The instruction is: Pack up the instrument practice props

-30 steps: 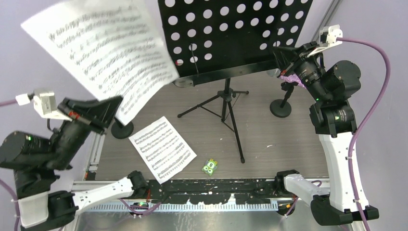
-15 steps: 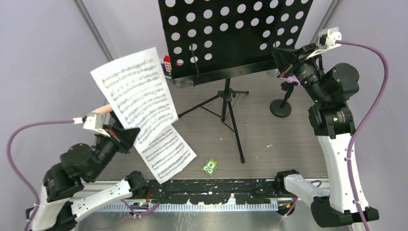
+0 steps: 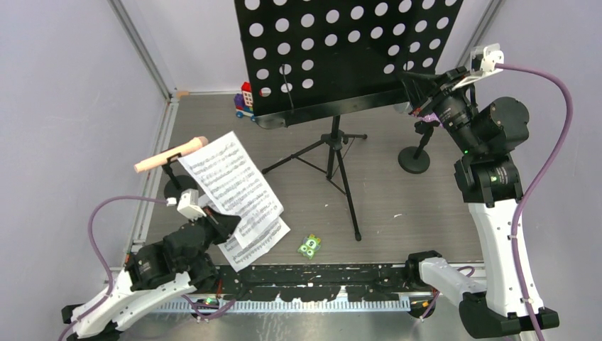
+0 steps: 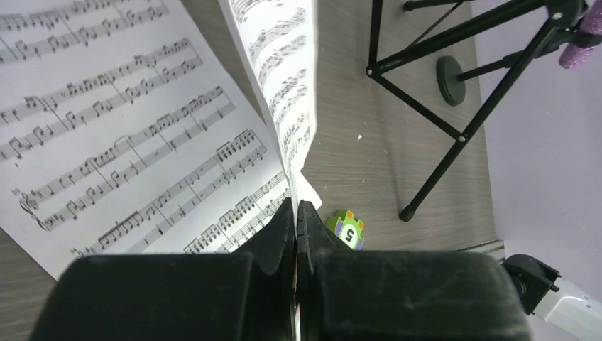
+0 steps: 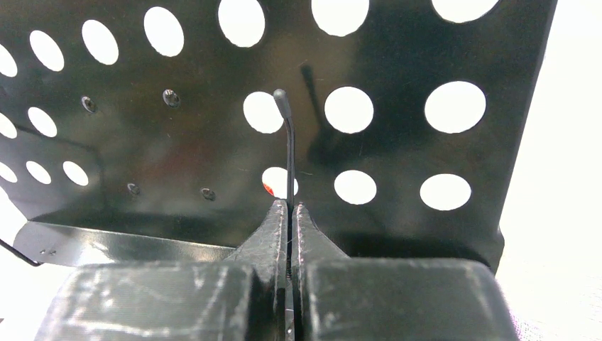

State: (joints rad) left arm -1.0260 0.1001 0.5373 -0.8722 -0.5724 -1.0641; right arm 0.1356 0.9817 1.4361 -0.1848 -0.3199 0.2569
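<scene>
— Where is the left pincer point(image 4: 295, 207) now?
— Low, down from high up a second ago. It is clamped on a sheet-music page point(image 3: 228, 177) that tilts over the second page point(image 3: 264, 240) lying on the bench point(image 3: 412, 206).
— And the right pincer point(image 5: 287, 207)?
— Unmoved at the music desk point(image 3: 348, 50), closed, seemingly pinching its retainer wire point(image 5: 289, 142).

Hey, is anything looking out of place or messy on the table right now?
Two non-music bits stand out: a small green square piece lies loose near the front, and a toy brick vehicle sits at the back beside the music desk. One sheet-music page lies skewed, partly under the curling page pinched by the left gripper.
</scene>
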